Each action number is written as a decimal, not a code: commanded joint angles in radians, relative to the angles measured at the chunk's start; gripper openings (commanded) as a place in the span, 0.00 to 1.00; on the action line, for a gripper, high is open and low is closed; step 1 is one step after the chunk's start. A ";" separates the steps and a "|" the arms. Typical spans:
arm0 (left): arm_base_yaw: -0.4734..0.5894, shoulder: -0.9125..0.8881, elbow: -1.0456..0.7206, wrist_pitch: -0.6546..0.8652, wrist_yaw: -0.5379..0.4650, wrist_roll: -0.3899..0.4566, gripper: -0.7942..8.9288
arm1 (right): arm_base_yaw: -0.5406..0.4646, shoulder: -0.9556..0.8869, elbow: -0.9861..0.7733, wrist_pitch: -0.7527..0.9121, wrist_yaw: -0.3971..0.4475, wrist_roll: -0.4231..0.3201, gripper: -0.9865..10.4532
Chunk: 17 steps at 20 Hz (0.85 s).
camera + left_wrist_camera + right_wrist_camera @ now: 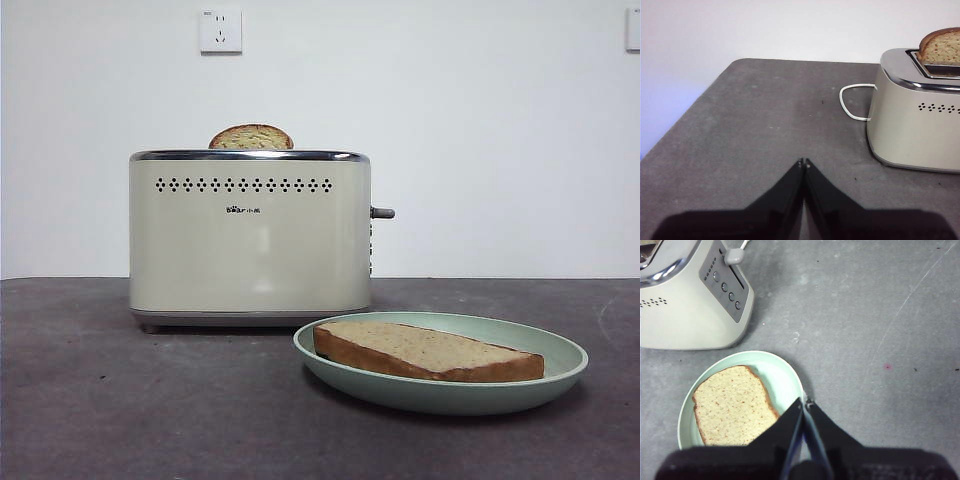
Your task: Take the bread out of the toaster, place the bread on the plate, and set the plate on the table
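My left claw (804,162) hung clenched and empty over the table (90,400), off the toaster's (250,235) cord (850,100) end. A smaller slice (251,137) stood in the toaster's slot. Just in front of the toaster, toward its lever (383,212) end, the plate (440,392) sat on the table with the bread (425,350) lying flat in it. My right claw (805,401) was clenched too, holding nothing, in the air short of the plate.
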 commanded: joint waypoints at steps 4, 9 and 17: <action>-0.002 -0.003 -0.002 0.006 -0.005 -0.013 0.08 | 0.000 -0.001 -0.006 0.007 0.004 0.014 0.09; 0.040 -0.028 -0.005 0.051 -0.033 -0.039 0.08 | 0.000 -0.001 -0.006 0.007 0.004 0.014 0.09; 0.369 -0.170 -0.472 0.610 0.648 -0.020 0.08 | 0.000 -0.001 -0.006 0.007 0.004 0.014 0.09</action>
